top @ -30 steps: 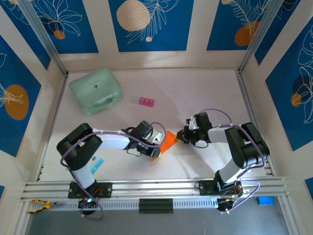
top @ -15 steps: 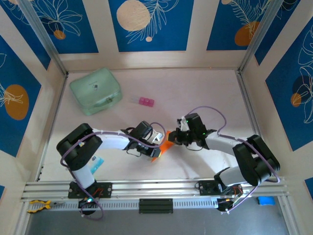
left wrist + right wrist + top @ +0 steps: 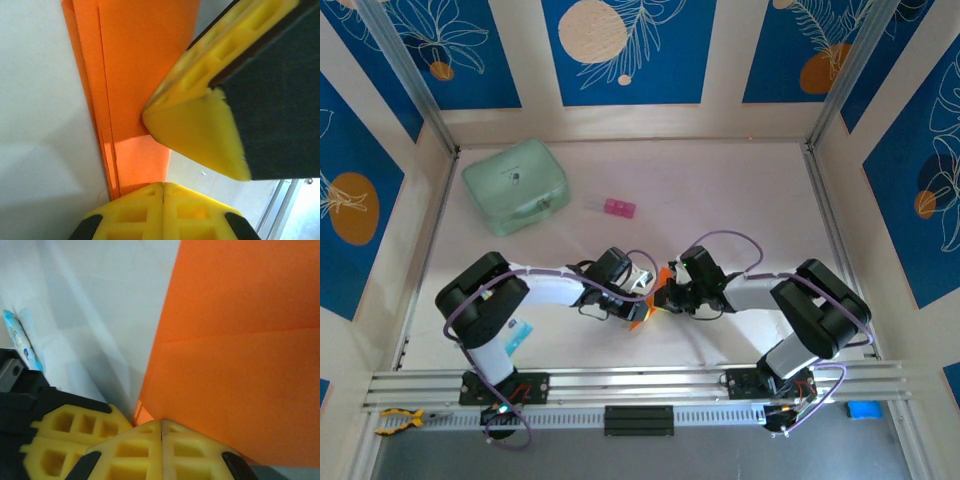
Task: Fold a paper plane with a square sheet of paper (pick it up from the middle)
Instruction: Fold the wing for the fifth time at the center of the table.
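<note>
Paper: the folded orange sheet (image 3: 650,298) lies at the middle of the surface (image 3: 720,200), between the two arms; the left wrist view shows several layered edges (image 3: 107,145) running side by side — it is partly folded, not yet a finished dart
Left fingers: the left gripper (image 3: 642,290) is pressed shut, tips together on the paper's edge; whether it pinches a layer or just pins it down I cannot tell
Right fingers: the right gripper (image 3: 667,297) is likewise closed, tips meeting at the paper's border (image 3: 161,427); a crease line crosses the sheet in front of it
Step in hand: judged to be pressing a fold flat; best done with one side holding steady while the other slides along the crease, low and slow, so layers stay aligned
Risk: both tips almost touching — they could collide or skew the stack
Around: mint-green case (image 3: 515,186) and small pink block (image 3: 618,208) sit well apart toward the far side; neither obstructs
</note>
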